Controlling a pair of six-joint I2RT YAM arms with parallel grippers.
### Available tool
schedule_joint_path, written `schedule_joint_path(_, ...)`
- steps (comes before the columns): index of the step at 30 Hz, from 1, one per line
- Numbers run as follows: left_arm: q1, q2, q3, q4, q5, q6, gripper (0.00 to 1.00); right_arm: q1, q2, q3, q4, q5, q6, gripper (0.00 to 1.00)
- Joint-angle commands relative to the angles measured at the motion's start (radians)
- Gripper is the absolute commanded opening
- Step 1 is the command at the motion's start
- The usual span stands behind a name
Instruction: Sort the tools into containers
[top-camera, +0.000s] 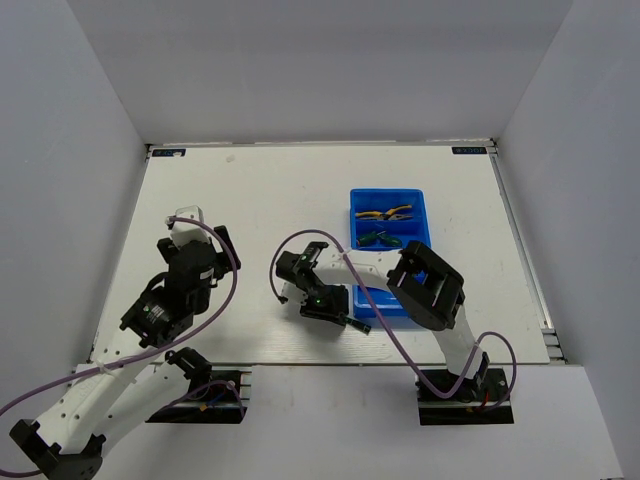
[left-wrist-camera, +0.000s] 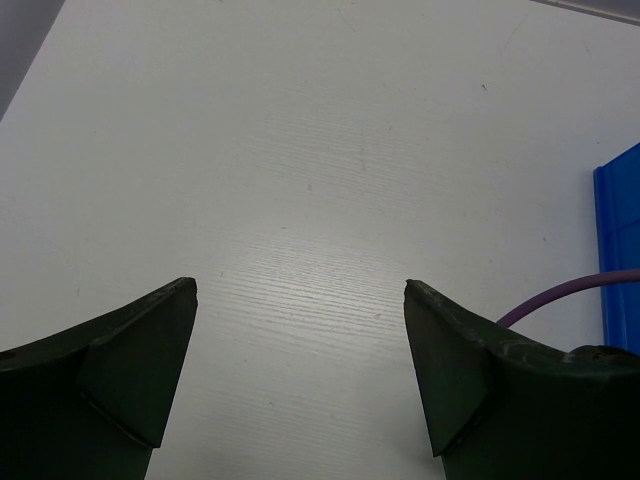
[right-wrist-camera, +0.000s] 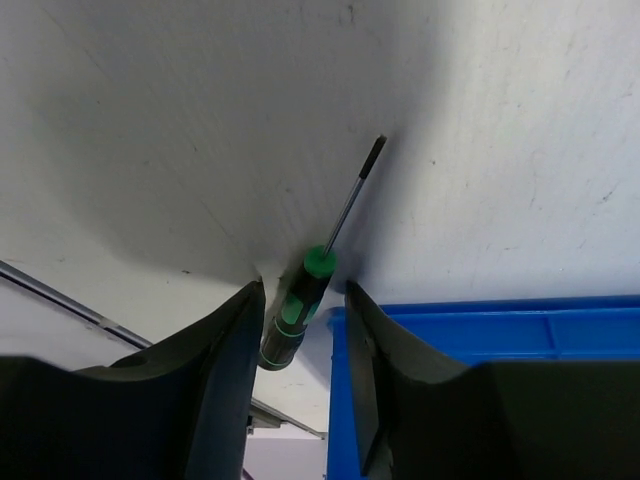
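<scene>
The blue tray (top-camera: 354, 212) stands right of centre. Its far compartment holds yellow-handled pliers (top-camera: 385, 213); the one in front of it holds green-handled screwdrivers (top-camera: 378, 238). The near compartments are mostly hidden by my right arm. A thin screwdriver (right-wrist-camera: 295, 312) with a green-and-black handle lies on the table by the tray's near left corner (right-wrist-camera: 480, 322). My right gripper (right-wrist-camera: 305, 288) is open, its jaws on either side of that handle; it also shows in the top view (top-camera: 345, 315). My left gripper (left-wrist-camera: 300, 370) is open and empty over bare table at the left (top-camera: 195, 228). No hex keys show.
The table's near edge runs just in front of the screwdriver handle in the right wrist view. A purple cable (left-wrist-camera: 570, 295) and the tray's edge (left-wrist-camera: 620, 250) show at the right of the left wrist view. White walls enclose the table.
</scene>
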Motion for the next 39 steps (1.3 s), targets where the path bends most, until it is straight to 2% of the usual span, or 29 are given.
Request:
schedule_joint_path(1,0.003,-0.009,0.011,0.002,-0.013,-0.009,0.94,-0.01,0.02,-0.006,0.011,-0.016,0.009,0.44)
schedule_joint_path(5,0.003,-0.018,0.002,0.002,-0.013,-0.009,0.94,-0.009,0.03,-0.018,0.017,-0.024,0.015,0.38)
schedule_joint_path(6,0.003,-0.018,0.002,0.002,-0.013,-0.009,0.94,-0.009,0.033,-0.023,0.019,-0.024,0.017,0.32)
schedule_joint_path(7,0.003,-0.018,0.002,0.011,-0.013,-0.009,0.94,-0.009,0.035,-0.021,0.022,-0.021,0.019,0.17)
schedule_joint_path(10,0.003,-0.018,0.002,0.012,-0.013,-0.009,0.94,-0.004,0.036,-0.012,0.01,-0.042,0.022,0.0)
schedule_joint_path(12,0.003,-0.018,0.002,0.012,-0.013,-0.009,0.94,0.0,0.03,0.017,-0.025,-0.117,0.02,0.0)
schedule_joint_path(16,0.003,-0.027,0.002,0.012,-0.013,-0.009,0.94,0.003,-0.011,0.1,-0.131,-0.378,-0.055,0.0)
schedule_joint_path(17,0.003,-0.027,0.002,0.012,-0.013,-0.009,0.94,0.006,-0.038,0.14,-0.203,-0.533,-0.076,0.0)
schedule_joint_path(21,0.003,-0.027,0.002,0.012,-0.013,-0.009,0.94,0.0,-0.085,0.279,-0.305,-0.68,-0.165,0.0)
schedule_joint_path(26,0.003,-0.027,0.002,0.012,-0.013,-0.009,0.94,0.0,-0.181,0.318,-0.299,-0.423,-0.161,0.0)
schedule_joint_path(27,0.003,-0.027,0.002,0.012,-0.013,-0.009,0.94,0.0,-0.184,0.326,-0.318,-0.266,-0.156,0.0)
schedule_joint_path(29,0.003,-0.027,0.002,0.012,-0.013,-0.009,0.94,-0.013,-0.203,0.336,-0.346,-0.181,-0.139,0.0)
schedule_joint_path(30,0.003,-0.027,0.002,0.012,-0.013,-0.009,0.94,-0.015,-0.213,0.335,-0.371,-0.062,-0.138,0.0)
schedule_joint_path(34,0.003,-0.027,0.002,0.012,-0.013,-0.009,0.94,-0.049,-0.339,0.196,-0.316,0.201,-0.164,0.0)
schedule_joint_path(36,0.003,-0.027,0.002,0.012,-0.013,-0.009,0.94,-0.067,-0.365,0.149,-0.287,0.252,-0.211,0.0)
schedule_joint_path(37,0.003,-0.027,0.002,0.012,-0.013,0.0,0.94,-0.098,-0.397,0.072,-0.224,0.325,-0.237,0.0)
schedule_joint_path(39,0.003,-0.027,0.002,0.012,-0.013,0.0,0.94,-0.128,-0.419,0.034,-0.196,0.347,-0.268,0.0)
